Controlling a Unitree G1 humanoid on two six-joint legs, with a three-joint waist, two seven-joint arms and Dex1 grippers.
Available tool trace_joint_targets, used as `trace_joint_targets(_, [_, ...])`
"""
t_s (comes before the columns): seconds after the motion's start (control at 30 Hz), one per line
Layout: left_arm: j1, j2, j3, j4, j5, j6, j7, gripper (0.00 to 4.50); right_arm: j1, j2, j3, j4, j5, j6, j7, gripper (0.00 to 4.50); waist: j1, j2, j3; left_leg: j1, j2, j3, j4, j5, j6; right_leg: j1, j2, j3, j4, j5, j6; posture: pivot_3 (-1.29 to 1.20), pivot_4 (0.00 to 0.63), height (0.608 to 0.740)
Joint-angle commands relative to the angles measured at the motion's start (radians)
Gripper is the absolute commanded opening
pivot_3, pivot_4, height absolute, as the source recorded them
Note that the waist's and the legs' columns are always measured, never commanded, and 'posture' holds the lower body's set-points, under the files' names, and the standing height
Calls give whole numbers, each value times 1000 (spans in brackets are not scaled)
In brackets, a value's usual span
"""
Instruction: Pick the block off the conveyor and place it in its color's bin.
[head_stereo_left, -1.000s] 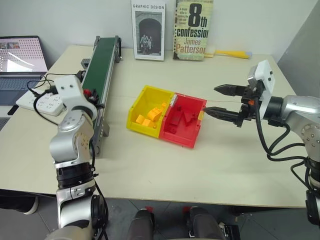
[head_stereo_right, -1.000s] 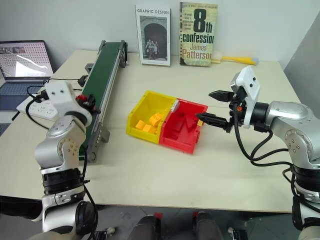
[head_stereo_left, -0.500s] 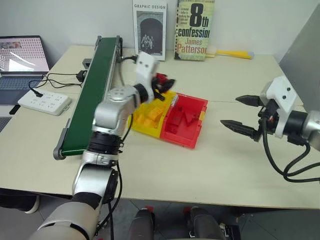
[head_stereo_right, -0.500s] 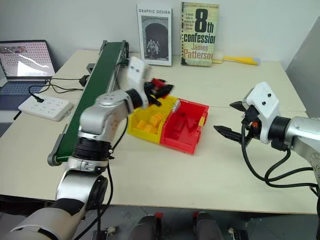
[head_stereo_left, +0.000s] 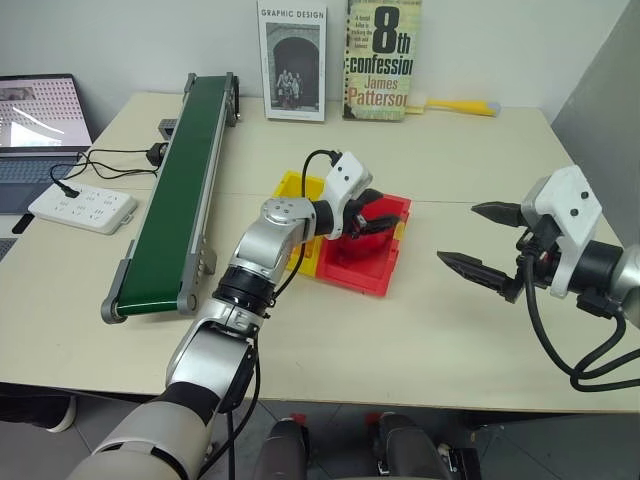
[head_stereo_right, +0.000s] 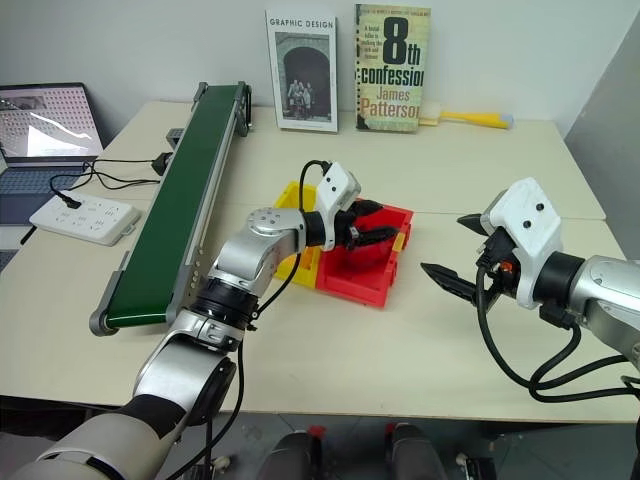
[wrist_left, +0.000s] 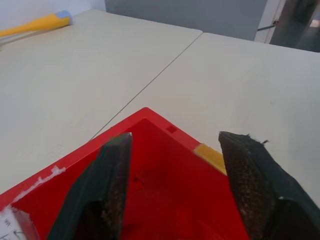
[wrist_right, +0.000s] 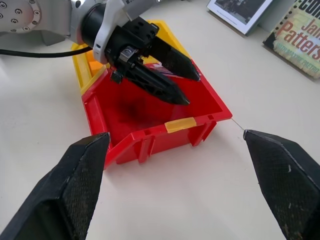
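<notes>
My left gripper (head_stereo_left: 375, 222) hangs over the red bin (head_stereo_left: 362, 278), pointing into it from the yellow bin's side. It is open, and in the left wrist view nothing lies between its fingers (wrist_left: 112, 170). I cannot make out the block; the bin floor (wrist_right: 130, 112) below the gripper is in shadow. The dark green conveyor (head_stereo_left: 175, 190) runs along the left of the table with a bare belt. Well to the right of the bin (wrist_right: 150, 142), my right gripper (head_stereo_left: 458, 233) stands wide open, holding nothing and facing the bin.
A yellow bin (head_stereo_right: 300, 270) touches the red one on its left. Two books (head_stereo_left: 385, 60) stand at the table's back edge beside a yellow-handled tool (head_stereo_left: 455, 105). A laptop (head_stereo_left: 35, 110) and power strip (head_stereo_left: 85, 205) lie left of the conveyor.
My left arm swung right from the conveyor with the red block, came over the red bin, and its jaws opened. My right gripper drew back from the bin.
</notes>
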Motion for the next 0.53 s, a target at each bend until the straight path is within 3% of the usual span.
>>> trace_joint_targets(0.03, [-26, 43, 41, -58, -20, 0, -52, 3746, -21, 4, -13, 23, 8, -39, -6, 4500, 0, 0, 0, 0, 0, 0, 0, 0, 0, 0, 0, 0, 0, 0, 0, 0, 150, 740])
trace_joint_targets(0.07, [-23, 91, 56, -76, -24, 12, -84, 4077, -26, -2, 5, 46, -2, -60, 13, 4500, 0, 0, 0, 0, 0, 0, 0, 0, 0, 0, 0, 0, 0, 0, 0, 0, 150, 740])
trace_joint_targets(0.17, [-3, 229, 78, -131, -22, 41, -161, 4479, -37, -31, 47, 106, -33, -116, 72, 4500, -15, 0, 0, 0, 1, 1, 0, 0, 0, -1, 1, 1, 0, 0, 0, 0, 150, 740])
trace_joint_targets(0.33, [68, 430, 104, -248, -31, 90, -256, 4479, -64, -73, 138, 214, -102, -233, 192, 4500, -19, 1, 0, 2, 2, 0, -3, 0, 0, -1, 2, 0, 1, 0, 0, 0, 150, 740])
trace_joint_targets(0.53, [153, 538, 146, -345, -56, 143, -289, 4479, -118, -61, 233, 333, -170, -340, 290, 4500, -4, 0, 0, 1, 2, 0, -1, 0, 0, -1, 1, 0, 1, 0, 0, 0, 150, 740])
